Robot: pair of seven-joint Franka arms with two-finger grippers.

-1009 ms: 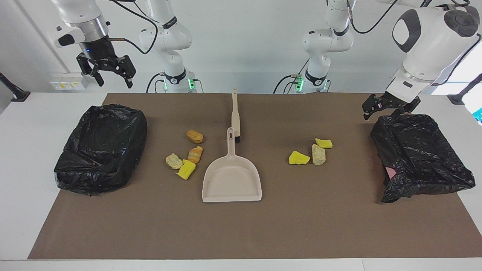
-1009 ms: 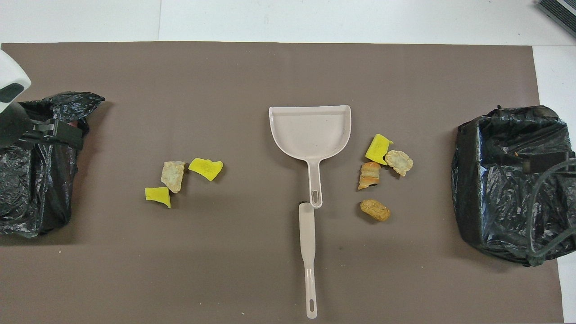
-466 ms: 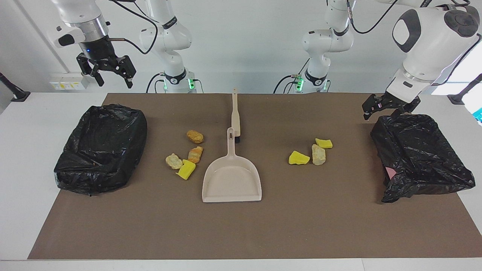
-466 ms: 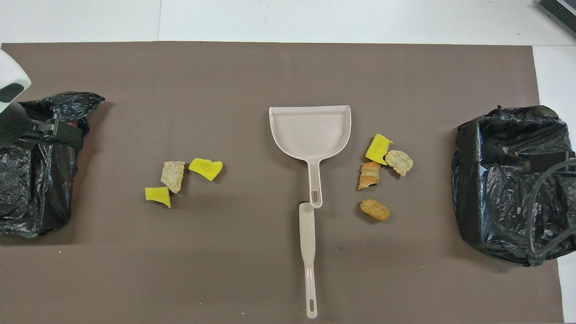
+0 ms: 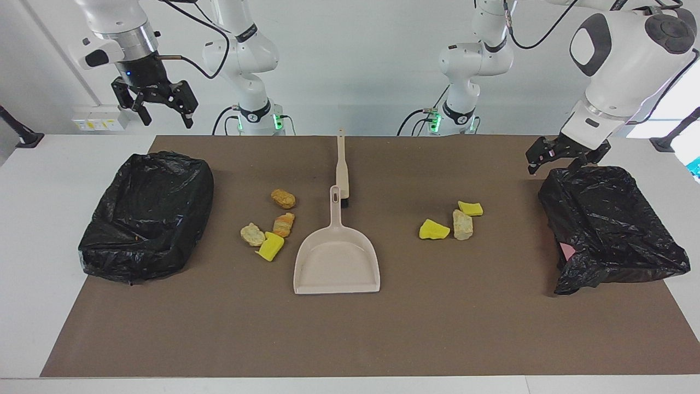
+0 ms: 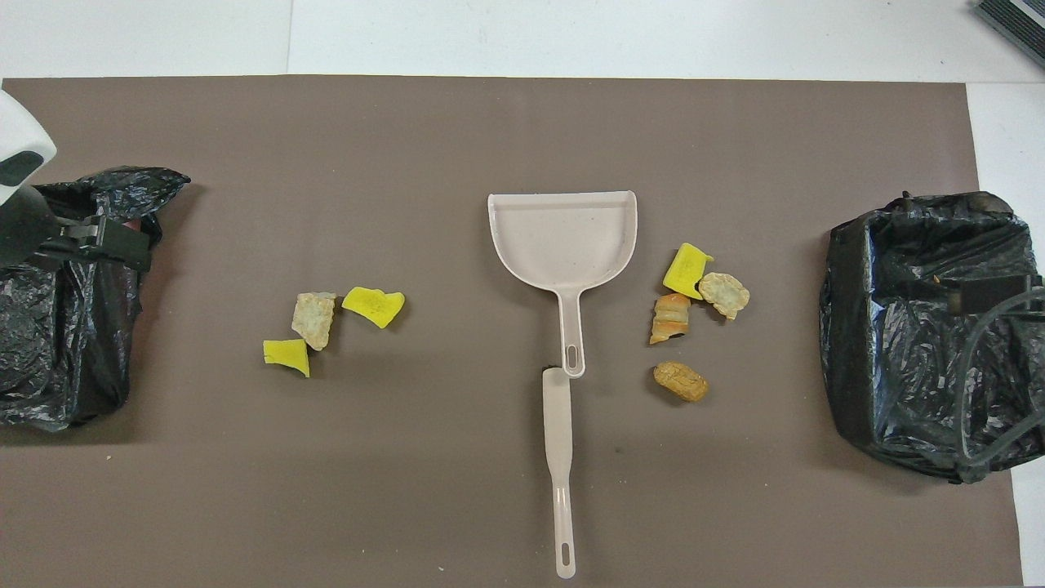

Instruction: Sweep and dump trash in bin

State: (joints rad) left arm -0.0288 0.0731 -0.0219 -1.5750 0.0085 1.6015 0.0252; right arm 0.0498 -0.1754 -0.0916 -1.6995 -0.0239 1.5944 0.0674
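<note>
The left gripper [image 5: 558,158] hangs with fingers spread at the 12 o'clock rim of the black-bagged bin [image 5: 607,227] at its end of the tabletop [image 5: 33,219]. The right gripper [image 5: 162,112], fingers spread and empty, waits high above the other bagged bin [image 5: 147,216]. Trash lies on the brown mat [image 5: 350,339]: four pieces [image 5: 270,221] beside the dustpan [image 5: 337,262], three [image 5: 451,223] toward the left arm's bin. The brush [image 5: 342,167] lies at the dustpan's 12 o'clock.
</note>
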